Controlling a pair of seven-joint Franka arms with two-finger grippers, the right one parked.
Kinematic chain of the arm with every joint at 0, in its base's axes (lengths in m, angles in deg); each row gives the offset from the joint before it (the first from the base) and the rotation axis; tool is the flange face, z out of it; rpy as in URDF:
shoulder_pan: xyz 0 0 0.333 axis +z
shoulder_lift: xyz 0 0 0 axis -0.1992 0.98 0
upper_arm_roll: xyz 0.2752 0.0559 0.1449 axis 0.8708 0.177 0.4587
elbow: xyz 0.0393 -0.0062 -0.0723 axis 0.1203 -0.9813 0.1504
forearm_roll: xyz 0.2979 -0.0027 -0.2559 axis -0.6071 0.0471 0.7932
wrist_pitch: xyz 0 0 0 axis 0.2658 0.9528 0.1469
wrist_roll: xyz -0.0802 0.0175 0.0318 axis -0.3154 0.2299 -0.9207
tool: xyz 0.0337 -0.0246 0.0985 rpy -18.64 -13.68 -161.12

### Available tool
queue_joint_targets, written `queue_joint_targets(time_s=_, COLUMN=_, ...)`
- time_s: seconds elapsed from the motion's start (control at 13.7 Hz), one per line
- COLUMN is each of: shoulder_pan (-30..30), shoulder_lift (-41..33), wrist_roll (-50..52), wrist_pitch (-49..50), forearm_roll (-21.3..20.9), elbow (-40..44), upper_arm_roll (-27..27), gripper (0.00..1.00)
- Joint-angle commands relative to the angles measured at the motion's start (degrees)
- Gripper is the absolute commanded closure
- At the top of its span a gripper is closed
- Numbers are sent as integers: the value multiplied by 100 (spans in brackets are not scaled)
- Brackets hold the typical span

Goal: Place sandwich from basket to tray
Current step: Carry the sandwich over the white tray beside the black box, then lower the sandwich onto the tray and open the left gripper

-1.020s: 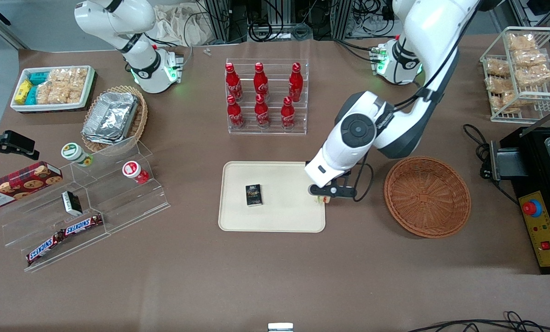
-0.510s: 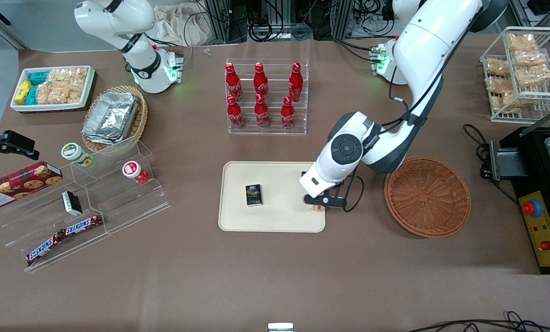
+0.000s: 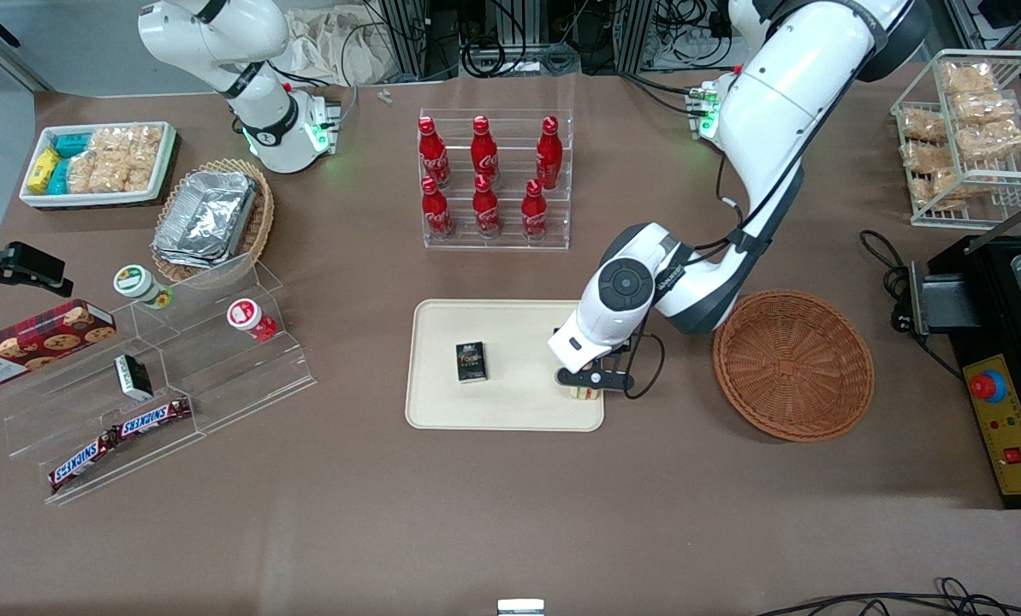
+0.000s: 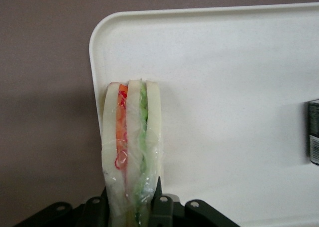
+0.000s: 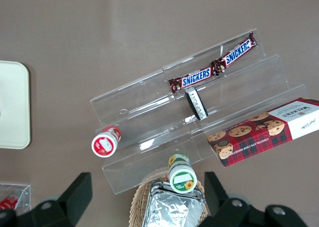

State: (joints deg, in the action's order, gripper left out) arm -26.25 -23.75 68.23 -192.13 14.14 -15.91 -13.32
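While your left arm's black two-finger gripper (image 3: 590, 383) hangs low over the flat cream-beige rectangular tray (image 3: 510, 411), its fingers (image 4: 158, 199) are clamped on the sandwich (image 4: 132, 152), a clear-wrapped triangular wedge of pale bread with orange, red and green filling. In the wrist view you see the wedge standing on edge between the jaws, its layers running straight away from the gripper, with the tray's rounded corner (image 4: 107, 27) just past its tip. The wedge sits along the tray's edge nearest the working arm's end of the table, partly over the rim; you cannot tell whether it touches the tray floor. From the front you see only a small pale sliver of sandwich (image 3: 584, 393) below the gripper, at the tray's corner nearer the camera.

On the same tray, well apart from the gripper and toward the parked arm's end, lies a small black rectangular box (image 3: 471, 361).

Moving outward, the round shallow reddish-brown wicker basket (image 3: 792, 366) sits on the brown table (image 3: 510, 513) beside the tray, toward the working arm's end, with nothing in it.

Farther from the front camera than the tray, a clear acrylic rack (image 3: 495, 181) holds six red cola bottles (image 3: 486, 204) in two rows.
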Motion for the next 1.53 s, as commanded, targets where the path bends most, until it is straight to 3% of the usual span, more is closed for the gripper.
queue_joint_targets(time_s=0.0, shoulder_pan=-79, shoulder_lift=147, wrist_roll=210, wrist_pitch=-73, forearm_roll=-197, elbow=190, upper_arm_roll=30, gripper=35)
queue_joint_targets(time_s=0.07, shoulder_pan=-79, shoulder_lift=156, wrist_roll=202, wrist_pitch=-117, forearm_roll=-214, elbow=190, upper_arm_roll=30, gripper=13)
queue_joint_targets(time_s=0.15, shoulder_pan=-79, shoulder_lift=148, wrist_roll=210, wrist_pitch=-118, forearm_roll=-240, elbow=190, upper_arm_roll=30, gripper=0)
queue_joint_targets(time_s=0.58, shoulder_pan=-18, shoulder_lift=-123, wrist_roll=219, wrist_pitch=-74, forearm_roll=-180, elbow=155, upper_arm_roll=30, gripper=0)
queue_joint_targets(time_s=0.87, shoulder_pan=280, shoulder_lift=-949, wrist_roll=219, wrist_pitch=355, forearm_roll=-65, elbow=146, upper_arm_roll=21, gripper=0)
queue_joint_targets(time_s=1.17, shoulder_pan=666, shoulder_lift=-1749, wrist_roll=219, wrist_pitch=663, forearm_roll=374, elbow=207, upper_arm_roll=47, gripper=0)
queue_joint_targets(time_s=1.46, shoulder_pan=1010, shoulder_lift=-2076, wrist_roll=53, wrist_pitch=1952, forearm_roll=656, elbow=742, upper_arm_roll=38, gripper=0)
